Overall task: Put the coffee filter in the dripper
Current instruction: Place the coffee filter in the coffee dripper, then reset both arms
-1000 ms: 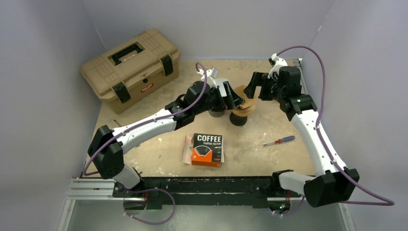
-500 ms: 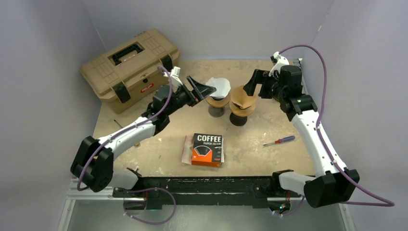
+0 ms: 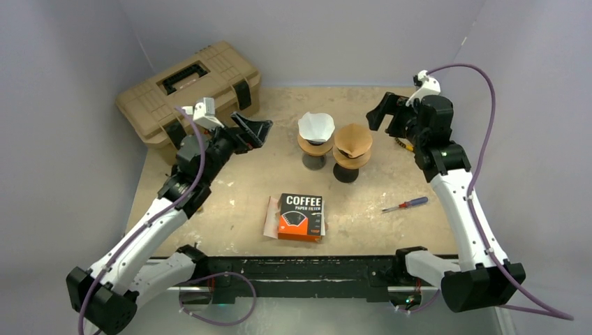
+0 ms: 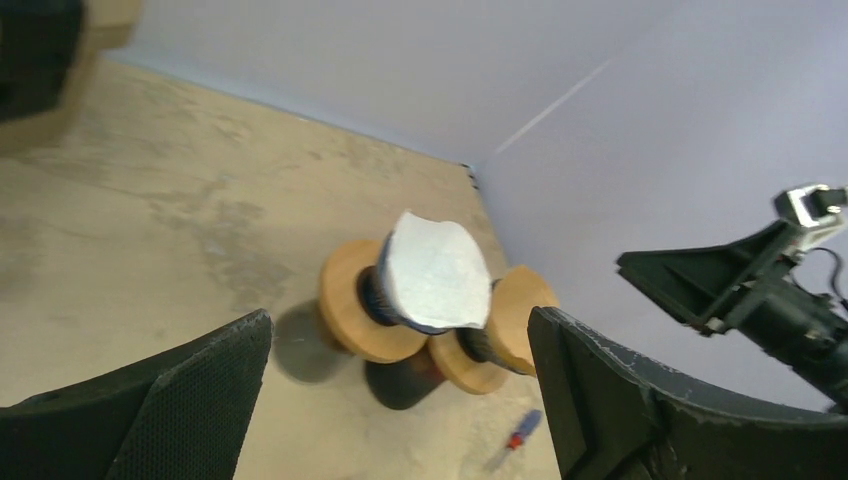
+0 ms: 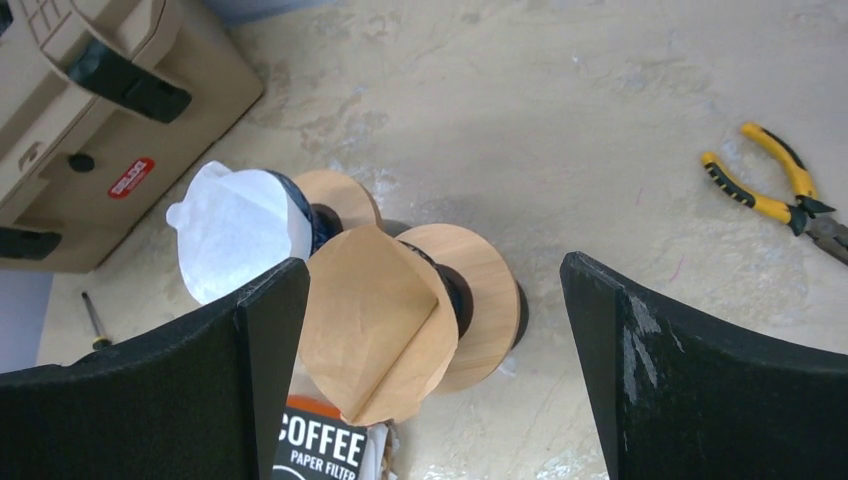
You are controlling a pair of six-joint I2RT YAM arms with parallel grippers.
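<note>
L gripper (image 3: pixel 260 132): jaws wide apart, nothing in them, hanging clear of the table (image 3: pixel 237 181) w/ the toolbox (image 3: pixel 188 98) right behind it. R gripper (image 3: pixel 377 115): also spread wide, empty, up in the air. Straight ahead of L's fingers, well apart from them, the white filter (image 4: pixel 432 272) sits opened as a cone in the nearer dripper (image 4: pixel 345 300); looks seated. Just below and ahead of R, the brown filter (image 5: pixel 375 335) is in the second dripper (image 5: pixel 485 290), but on R's wrist cam it reads flattened and leaning. My call: it's in, but not fully bedded. If I tidy it, R comes down from above w/ jaws mostly closed and presses lightly on the paper's centre, no sideways push. The two wooden collars are touching or nearly (can't tell), so bumping one prob shifts the other, and paper creases easy. Further out: COFFEE filter box (image 3: pixel 301 216) on the near side of both drippers, blue-handled screwdriver (image 3: pixel 405 204) near R's forearm, yellow pliers (image 5: pixel 775 190) off to R's outer side, thin small tool (image 5: pixel 93 320) by the toolbox. None of it sits in R's vertical drop path; the only real obstacle is the white filter's rim next door.
</note>
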